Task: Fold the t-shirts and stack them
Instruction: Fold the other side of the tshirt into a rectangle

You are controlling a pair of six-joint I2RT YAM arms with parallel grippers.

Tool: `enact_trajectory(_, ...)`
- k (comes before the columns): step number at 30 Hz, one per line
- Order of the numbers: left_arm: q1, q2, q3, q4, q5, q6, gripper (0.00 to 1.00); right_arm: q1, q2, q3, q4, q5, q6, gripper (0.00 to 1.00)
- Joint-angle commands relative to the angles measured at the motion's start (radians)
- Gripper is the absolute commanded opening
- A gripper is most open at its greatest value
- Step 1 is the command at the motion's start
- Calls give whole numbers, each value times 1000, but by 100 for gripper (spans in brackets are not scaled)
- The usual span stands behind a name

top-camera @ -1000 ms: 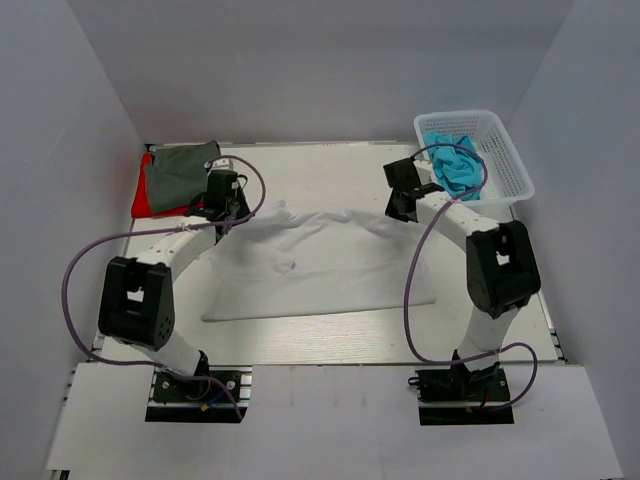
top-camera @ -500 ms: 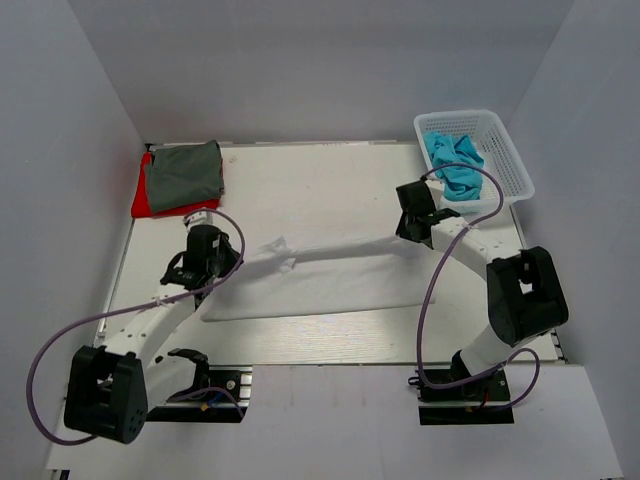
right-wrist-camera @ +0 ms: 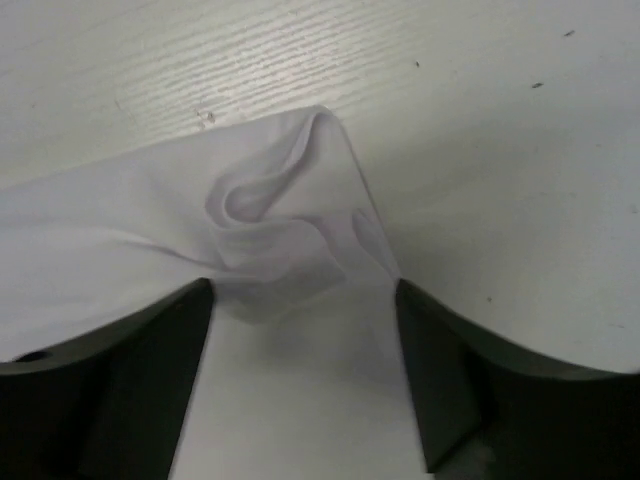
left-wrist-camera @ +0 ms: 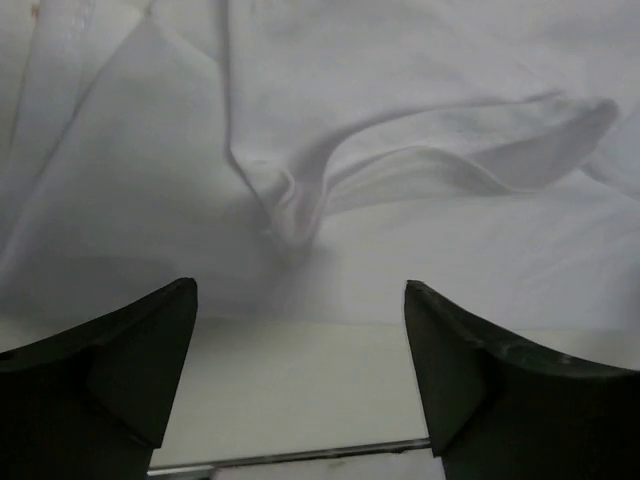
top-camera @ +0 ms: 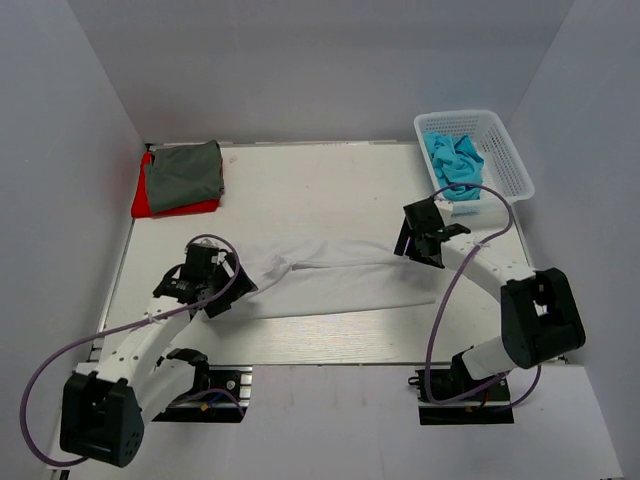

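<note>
A white t-shirt point(top-camera: 340, 280) lies folded into a long band across the middle of the table. My left gripper point(top-camera: 230, 292) is at its left end, open, and a wrinkled cloth corner point(left-wrist-camera: 290, 215) lies just ahead of the empty jaws point(left-wrist-camera: 298, 292). My right gripper point(top-camera: 410, 245) is at the shirt's right end, open over a crumpled corner point(right-wrist-camera: 270, 220), with nothing pinched between its fingers point(right-wrist-camera: 302, 290). A dark grey t-shirt point(top-camera: 182, 172) lies folded on a red one point(top-camera: 143, 203) at the back left. Turquoise-blue t-shirts point(top-camera: 455, 160) are bunched in the basket.
The white mesh basket point(top-camera: 505, 155) stands at the back right corner, close behind the right arm. White enclosure walls surround the table. A metal strip point(left-wrist-camera: 290, 458) of the table's near edge shows under the left fingers.
Both grippers drew the shirt's far edge toward the near side, folding it into a narrower band, then opened and let the cloth go.
</note>
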Motion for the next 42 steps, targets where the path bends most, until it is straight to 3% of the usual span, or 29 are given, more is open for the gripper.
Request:
enact_trajectory(1,-2,-103,65,-165,63,-34,100,0,-118,-16,-71,12,-10,83)
enact_trajectory(2,-2,-103,65,-141,74,-43,100,0,-138,-16,-61,-9,-15,90)
enact_trajectory(6,-2,-57,123,32,117,-22,100,10,-152,22,46,-144,-63,90)
enact_trajectory(13,-23,267,344,187,97,52,100,41,-37,90,210,-255,-107,90)
enact_trajectory(18,-84,501,435,263,126,63,100,38,127,153,174,-283,-73,90)
enact_trajectory(21,-117,560,458,249,137,73,100,29,144,151,143,-275,-58,90)
enact_trajectory(28,-256,518,386,295,172,63,99,29,118,50,141,-244,-37,90)
enact_trajectory(36,-361,494,272,183,154,24,99,18,102,44,132,-244,-20,90)
enact_trajectory(42,-427,465,358,68,67,56,96,16,50,42,137,-237,-43,90)
